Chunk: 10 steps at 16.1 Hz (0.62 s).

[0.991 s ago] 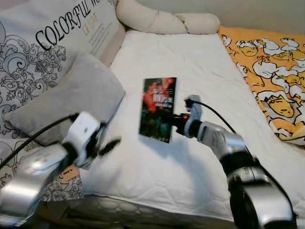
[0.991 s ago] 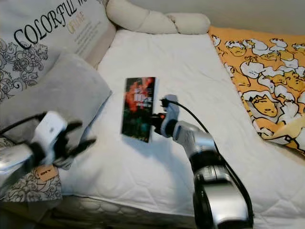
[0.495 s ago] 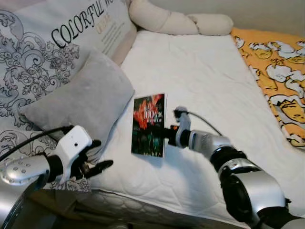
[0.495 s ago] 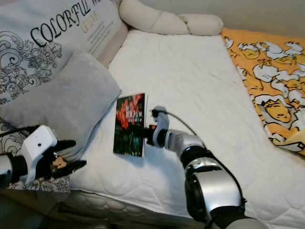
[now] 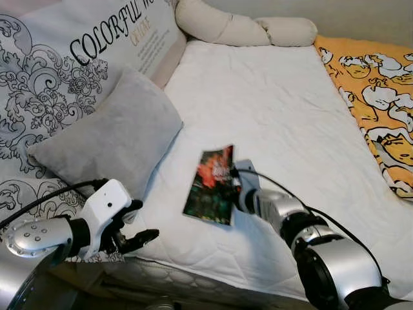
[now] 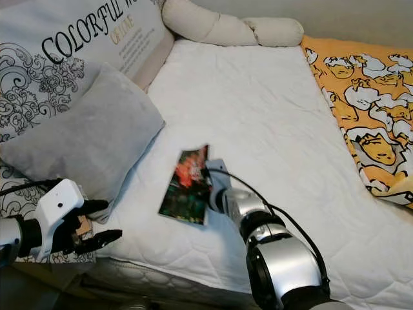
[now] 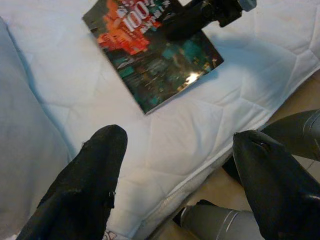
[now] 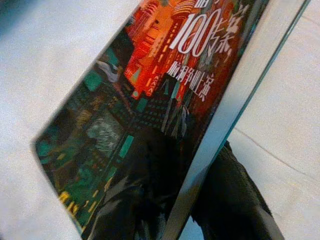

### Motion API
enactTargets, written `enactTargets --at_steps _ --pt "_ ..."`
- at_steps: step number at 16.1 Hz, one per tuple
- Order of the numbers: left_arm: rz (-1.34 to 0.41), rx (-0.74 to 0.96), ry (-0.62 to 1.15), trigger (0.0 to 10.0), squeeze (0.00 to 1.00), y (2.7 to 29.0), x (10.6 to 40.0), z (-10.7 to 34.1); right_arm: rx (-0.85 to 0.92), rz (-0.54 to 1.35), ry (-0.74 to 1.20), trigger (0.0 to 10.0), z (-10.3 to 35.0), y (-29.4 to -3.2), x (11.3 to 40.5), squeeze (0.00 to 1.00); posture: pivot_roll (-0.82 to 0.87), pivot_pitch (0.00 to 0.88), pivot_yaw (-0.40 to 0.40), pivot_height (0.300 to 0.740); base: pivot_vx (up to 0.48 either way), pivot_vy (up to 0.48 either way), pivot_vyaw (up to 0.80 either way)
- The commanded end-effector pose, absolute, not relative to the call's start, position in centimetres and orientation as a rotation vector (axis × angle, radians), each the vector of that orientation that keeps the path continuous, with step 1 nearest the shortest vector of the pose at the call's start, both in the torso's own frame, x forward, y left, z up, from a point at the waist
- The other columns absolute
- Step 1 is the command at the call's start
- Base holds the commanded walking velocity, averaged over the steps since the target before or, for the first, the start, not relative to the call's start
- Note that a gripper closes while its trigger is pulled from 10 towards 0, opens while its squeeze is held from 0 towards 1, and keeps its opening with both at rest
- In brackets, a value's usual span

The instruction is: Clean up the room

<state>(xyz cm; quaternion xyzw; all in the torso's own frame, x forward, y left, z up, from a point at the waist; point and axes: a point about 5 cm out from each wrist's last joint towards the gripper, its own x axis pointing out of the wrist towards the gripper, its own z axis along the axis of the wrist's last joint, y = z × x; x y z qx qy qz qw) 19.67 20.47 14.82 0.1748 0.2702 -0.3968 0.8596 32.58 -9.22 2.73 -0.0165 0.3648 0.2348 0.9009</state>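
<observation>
Even, soft indoor light; white quilted mattress [image 5: 271, 110] rendered bright, nearly washed out. Small glare spot on glossy dark book cover [image 7: 191, 77]. Black left-gripper fingers [image 7: 85, 190] blurred up close.

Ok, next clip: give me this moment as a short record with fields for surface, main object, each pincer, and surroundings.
surface: white quilted mattress
main object: book with a red and teal cover, one edge lifted off the mattress
right pincer: shut on the book's edge, one finger over the cover, one under
left pincer: open, hovering at the mattress's near edge beside the grey pillow
surroundings: printed pillow, cream bolster, orange cartoon blanket
</observation>
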Motion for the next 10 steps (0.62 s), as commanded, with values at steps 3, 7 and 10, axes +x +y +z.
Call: enactTargets --at_steps 3,7,10 --pt "-0.837 0.374 0.584 10.0 0.0 20.01 19.01 14.54 -0.136 0.44 0.72 10.0 2.64 -10.04 32.76 1.0 0.15 0.0 0.002 0.74 0.0 0.0 0.0" --pt "-0.82 0.365 0.577 10.0 0.0 19.62 19.06 14.49 -0.173 0.396 0.657 10.0 3.21 -10.36 33.36 1.0 0.16 0.0 -0.003 0.74 0.0 0.0 0.0" --pt "-0.81 0.364 0.58 10.0 0.0 19.63 19.23 14.26 -0.144 0.383 0.648 10.0 3.37 -10.49 33.5 1.0 0.15 0.0 -0.002 0.74 0.0 0.0 0.0"
